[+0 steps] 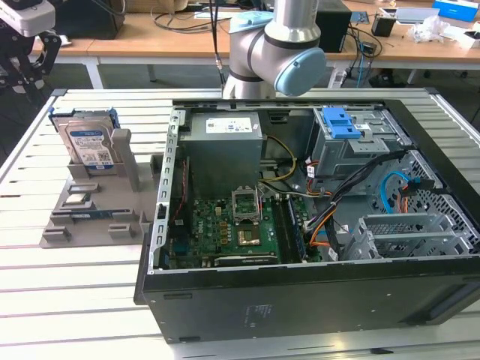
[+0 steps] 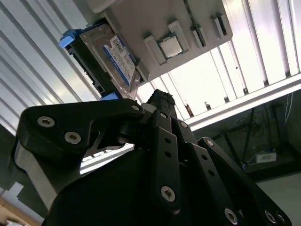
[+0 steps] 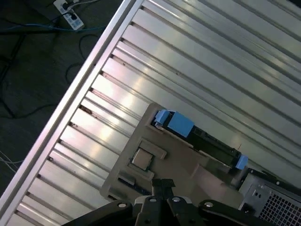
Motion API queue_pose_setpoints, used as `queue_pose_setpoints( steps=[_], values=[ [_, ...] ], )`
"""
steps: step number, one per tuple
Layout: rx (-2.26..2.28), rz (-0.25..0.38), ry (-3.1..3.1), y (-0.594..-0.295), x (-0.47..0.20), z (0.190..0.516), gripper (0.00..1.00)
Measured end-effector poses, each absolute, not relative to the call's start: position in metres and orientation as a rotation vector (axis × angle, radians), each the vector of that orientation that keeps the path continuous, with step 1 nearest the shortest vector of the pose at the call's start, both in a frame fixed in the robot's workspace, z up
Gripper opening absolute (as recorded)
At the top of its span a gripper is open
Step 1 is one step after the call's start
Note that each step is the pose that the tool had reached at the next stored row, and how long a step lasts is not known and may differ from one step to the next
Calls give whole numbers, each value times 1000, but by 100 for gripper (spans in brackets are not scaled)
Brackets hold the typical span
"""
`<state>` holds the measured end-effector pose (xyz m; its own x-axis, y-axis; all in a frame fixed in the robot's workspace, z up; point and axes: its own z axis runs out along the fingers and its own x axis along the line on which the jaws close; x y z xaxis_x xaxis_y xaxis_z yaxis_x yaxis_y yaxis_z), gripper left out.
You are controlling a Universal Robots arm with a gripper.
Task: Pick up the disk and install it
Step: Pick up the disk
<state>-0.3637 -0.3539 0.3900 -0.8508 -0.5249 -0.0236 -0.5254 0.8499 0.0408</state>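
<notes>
Slatted aluminium table (image 1: 90, 300) carries an open computer case (image 1: 300, 300) and, at the exterior view's left, a grey holder (image 1: 127, 161) in which the disk (image 1: 88, 142) stands upright in its blue carrier, well apart from the case's drive cage (image 1: 352, 150). In the first wrist view the gripper (image 3: 163, 184) hangs above the holder with its fingers drawn together on nothing. Judging by this, neither the pick-up nor the installation is done yet.

silver disk (image 1: 88, 142), blue-framed, with a white-and-blue label; grey holder (image 1: 96, 223); black gripper (image 3: 162, 184); pale silver desk (image 1: 67, 300) striped with dark grooves; black computer case (image 1: 300, 304); green board (image 1: 217, 232)
</notes>
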Motion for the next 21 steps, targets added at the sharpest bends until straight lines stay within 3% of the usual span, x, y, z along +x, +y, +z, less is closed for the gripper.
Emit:
queue_pose_setpoints(
  steps=[21],
  values=[
    [-1408, 74, 2804, -354, -364, 390, 11]
  ],
)
